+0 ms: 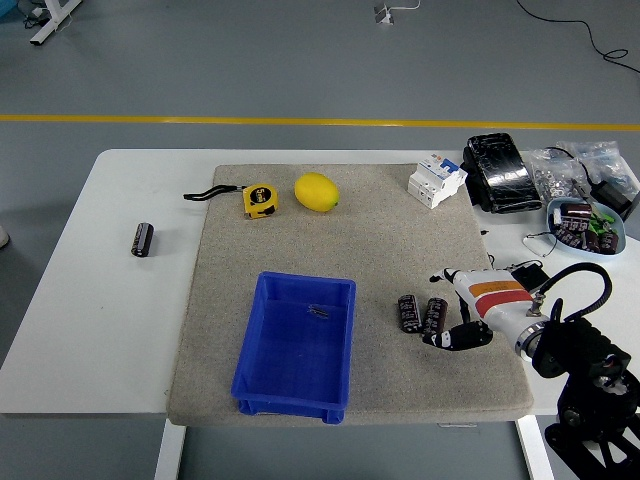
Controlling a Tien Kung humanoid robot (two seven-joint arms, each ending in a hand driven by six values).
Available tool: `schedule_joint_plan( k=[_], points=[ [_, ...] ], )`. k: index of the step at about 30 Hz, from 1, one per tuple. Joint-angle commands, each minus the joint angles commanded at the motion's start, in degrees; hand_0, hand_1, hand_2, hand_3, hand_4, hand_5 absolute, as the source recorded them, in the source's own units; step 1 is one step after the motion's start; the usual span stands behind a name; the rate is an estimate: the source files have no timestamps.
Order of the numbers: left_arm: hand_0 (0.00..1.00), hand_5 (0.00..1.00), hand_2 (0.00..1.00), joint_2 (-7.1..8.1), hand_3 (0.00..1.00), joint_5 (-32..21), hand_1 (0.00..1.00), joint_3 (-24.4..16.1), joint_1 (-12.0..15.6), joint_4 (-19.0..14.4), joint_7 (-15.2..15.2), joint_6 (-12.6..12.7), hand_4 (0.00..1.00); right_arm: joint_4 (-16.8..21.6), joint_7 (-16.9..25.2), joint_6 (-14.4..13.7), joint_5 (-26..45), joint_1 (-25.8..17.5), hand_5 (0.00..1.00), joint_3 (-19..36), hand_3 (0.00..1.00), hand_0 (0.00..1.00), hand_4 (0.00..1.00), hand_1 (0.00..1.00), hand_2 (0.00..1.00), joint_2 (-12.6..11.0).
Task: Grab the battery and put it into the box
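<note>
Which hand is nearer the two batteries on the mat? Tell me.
Right. The right hand reaches in just right of the batteries, fingertips almost at the nearer one. The left hand is out of view.

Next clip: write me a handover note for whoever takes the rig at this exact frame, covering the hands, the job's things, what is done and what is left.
Right hand: open, fingers spread beside the pair of dark cylindrical batteries on the grey mat, holding nothing.
Left hand: out of view.
Blue plastic box: on the mat left of the pair; no battery inside, only a small dark item I cannot identify.
A third dark battery lies on the white table, far left.
Done: nothing placed yet.
Left: grasp a battery, carry it left, release it in the box.
</note>
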Motion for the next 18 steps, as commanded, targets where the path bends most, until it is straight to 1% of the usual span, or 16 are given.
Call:
schedule_joint_plan(
  k=[3,7,18],
  points=[
    [0.697,0.668,0.724,-0.01,0.633,-0.08,0.668,0.03,-0.01,-0.01,0.01,-0.01,0.654,-1.45,-0.17,-0.75,0.0,0.29,0.52,-0.23,0.779,0.116,0.998,0.116,0.238,0.15],
    [0.697,0.665,0.723,0.04,0.633,-0.15,0.668,0.08,-0.01,-0.01,-0.02,0.0,0.653,-2.92,-0.42,-0.87,0.0,0.53,0.519,-0.47,0.773,0.114,0.998,0.116,0.234,0.5],
    [0.697,0.667,0.722,0.11,0.632,0.91,0.668,-0.46,-0.1,-0.07,0.26,-0.26,0.654,-4.81,-0.78,-0.41,0.0,1.69,0.518,-1.64,0.757,0.109,0.998,0.111,0.232,1.19]
  ],
)
